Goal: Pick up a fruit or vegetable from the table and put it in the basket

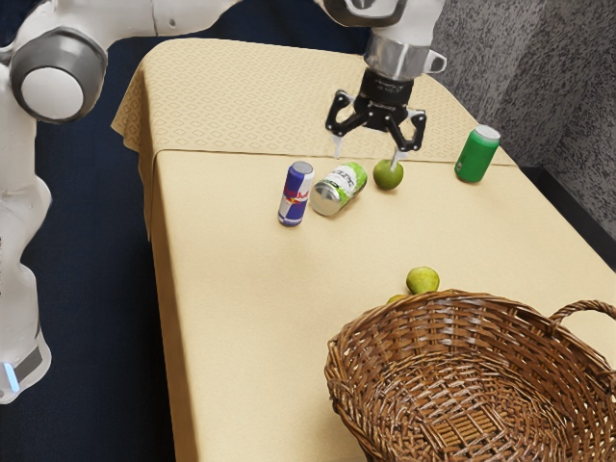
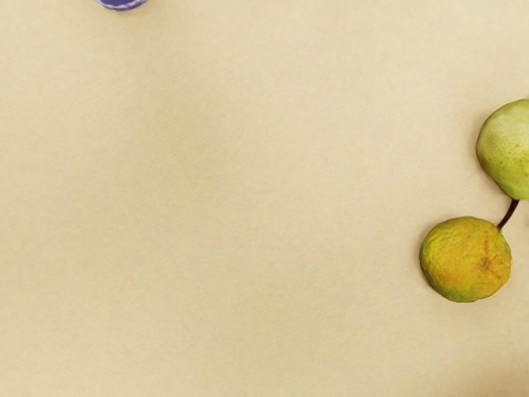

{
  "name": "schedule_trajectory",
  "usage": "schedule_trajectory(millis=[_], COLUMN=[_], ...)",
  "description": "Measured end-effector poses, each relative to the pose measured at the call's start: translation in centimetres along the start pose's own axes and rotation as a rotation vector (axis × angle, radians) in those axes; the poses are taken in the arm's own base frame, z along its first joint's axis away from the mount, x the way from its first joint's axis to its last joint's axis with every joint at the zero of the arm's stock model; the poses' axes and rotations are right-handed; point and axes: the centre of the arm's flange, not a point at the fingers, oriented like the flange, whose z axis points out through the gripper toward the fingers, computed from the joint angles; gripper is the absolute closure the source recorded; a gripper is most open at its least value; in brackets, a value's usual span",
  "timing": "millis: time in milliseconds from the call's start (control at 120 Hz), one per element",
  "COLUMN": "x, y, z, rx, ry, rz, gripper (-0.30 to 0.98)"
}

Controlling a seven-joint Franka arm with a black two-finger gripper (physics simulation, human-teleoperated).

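Observation:
My gripper [image 1: 367,160] hangs above the table in the exterior view, its two fingers spread wide with nothing between them. A round green fruit [image 1: 389,174] lies on the cloth, seen just below one fingertip. Nearer the basket is a green pear [image 1: 423,280]; a yellowish fruit [image 1: 396,299] beside it is mostly hidden by the rim. The wicker basket [image 1: 351,371] stands in the exterior view's lower right, with no fruit visible inside. In the wrist view, the pear [image 2: 506,149] lies next to the yellow-green fruit [image 2: 465,260], with a dark stem between them.
A blue can [image 1: 295,194] stands beside a tipped green-and-white can [image 1: 339,189], which lies close to the round green fruit. A green can [image 1: 477,154] stands toward the table's far edge. The blue can's end [image 2: 122,3] shows in the wrist view. The basket's handle [image 1: 585,307] arches upward.

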Motion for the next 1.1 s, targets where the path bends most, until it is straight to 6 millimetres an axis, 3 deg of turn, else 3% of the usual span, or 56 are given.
schedule_trajectory(millis=[117,217,350,658,850,1100], x=[2.8,3.6,5.0,6.6,6.5,6.8], y=[7.0,9.9,12.1,13.8,15.5,16.4], z=[6.0,10.3,14.0,16.9,20.3,21.0], rx=[0.024,0.026,0.006,-0.037,-0.061,-0.125], ry=[0.010,-0.013,-0.028,-0.019,-0.020,-0.002], rz=[-0.191,-0.296,-0.415,-0.410,-0.333,-0.187], gripper=[0.00,0.00,0.00,0.00,0.00,0.00])
